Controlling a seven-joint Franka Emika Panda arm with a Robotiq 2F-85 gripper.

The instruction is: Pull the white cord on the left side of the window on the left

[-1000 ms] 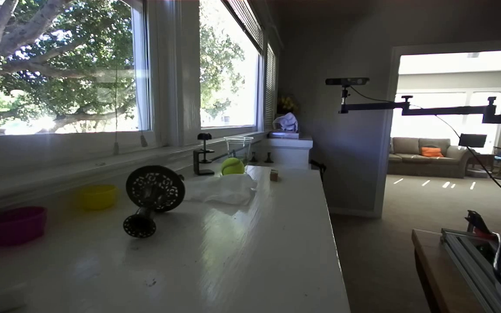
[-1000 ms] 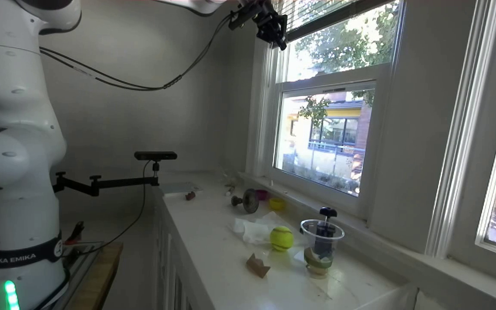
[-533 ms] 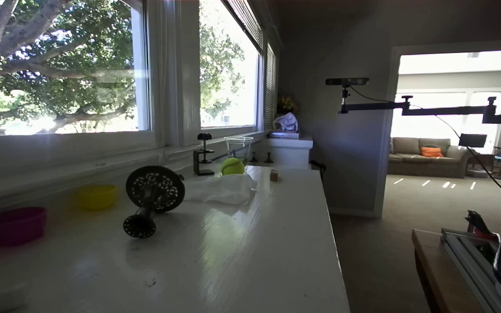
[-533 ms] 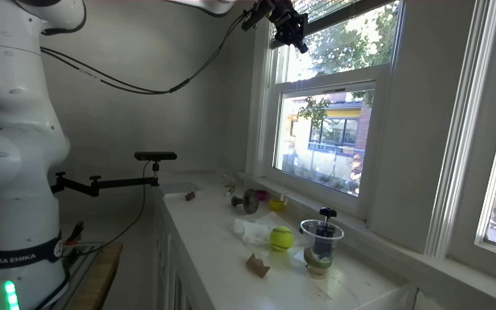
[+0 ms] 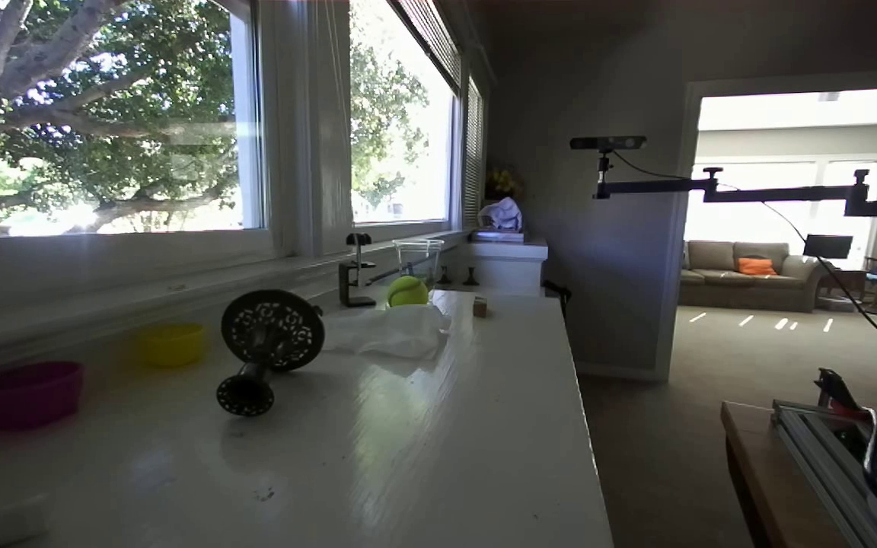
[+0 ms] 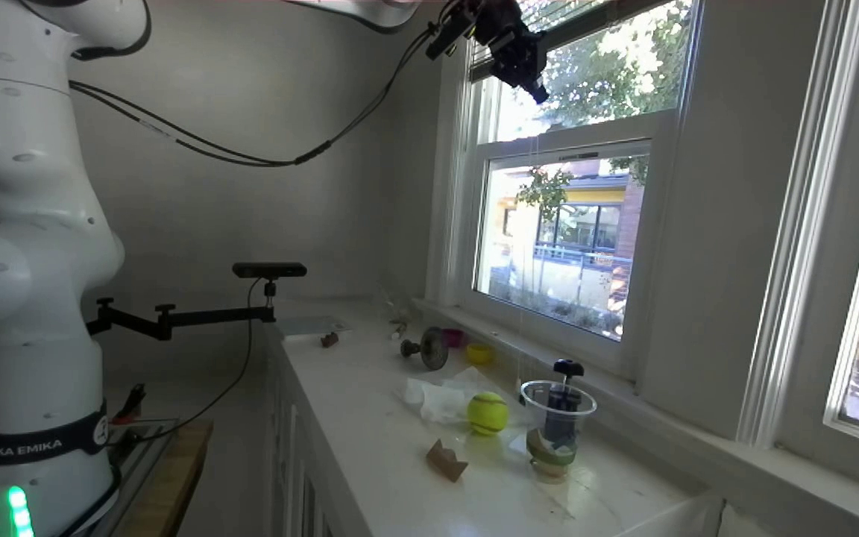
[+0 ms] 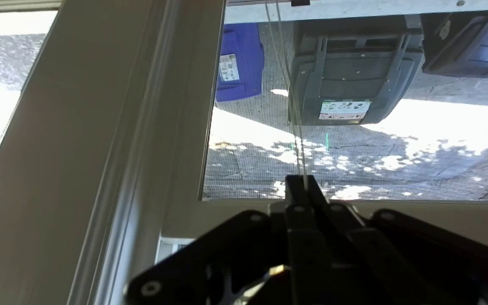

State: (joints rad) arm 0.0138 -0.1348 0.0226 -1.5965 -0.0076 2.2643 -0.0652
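Where the hand (image 7: 301, 179) pinches the white cord (image 7: 298, 116): window (image 6: 565, 224) stands behind.
Counter (image 6: 370, 429) below the hand: tennis ball (image 6: 488, 413), cup (image 6: 552, 447).
Cup: hand now nearer.

I have the Robotiq gripper (image 6: 540, 95) angled downward, its black fingertips (image 7: 294, 186) drawn together; well back from the jaws rises my white Franka Panda arm (image 6: 42, 186).
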